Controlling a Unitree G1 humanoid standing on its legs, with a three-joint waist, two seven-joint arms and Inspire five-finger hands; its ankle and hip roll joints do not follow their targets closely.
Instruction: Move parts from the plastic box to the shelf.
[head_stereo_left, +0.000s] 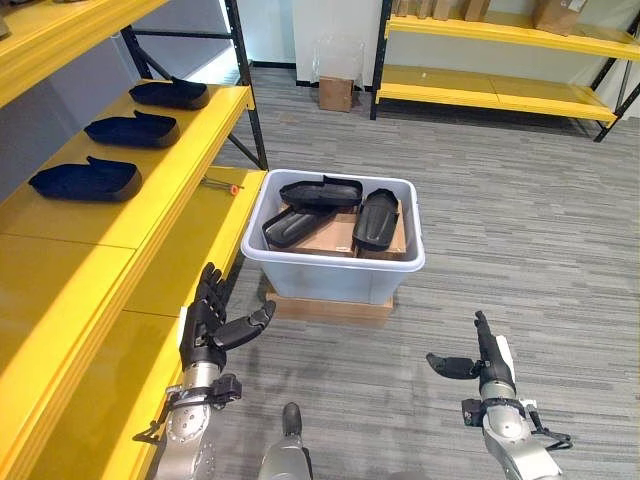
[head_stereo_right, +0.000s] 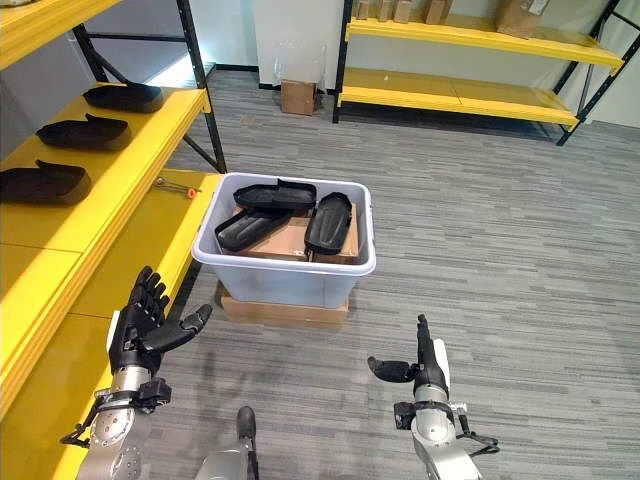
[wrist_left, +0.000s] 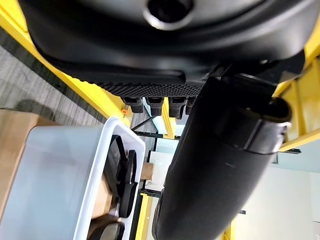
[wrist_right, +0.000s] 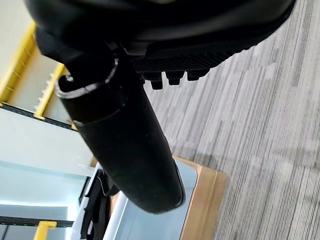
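Observation:
A grey plastic box (head_stereo_left: 330, 270) stands on a low cardboard box (head_stereo_left: 330, 306) on the carpet. Three black molded parts (head_stereo_left: 320, 192) lie in it over a brown cardboard piece. Three more black parts (head_stereo_left: 85, 180) rest in a row on the yellow shelf (head_stereo_left: 150, 215) to my left. My left hand (head_stereo_left: 212, 325) hovers open beside the shelf's front edge, in front of the box, holding nothing. My right hand (head_stereo_left: 478, 362) hangs open over the carpet to the right of the box, also empty.
A small red-tipped tool (head_stereo_left: 222, 184) lies on the shelf near the box. Black shelf uprights (head_stereo_left: 245, 85) rise behind it. A second yellow rack (head_stereo_left: 500, 90) with cardboard boxes stands at the back, and a small carton (head_stereo_left: 336, 93) sits by the wall.

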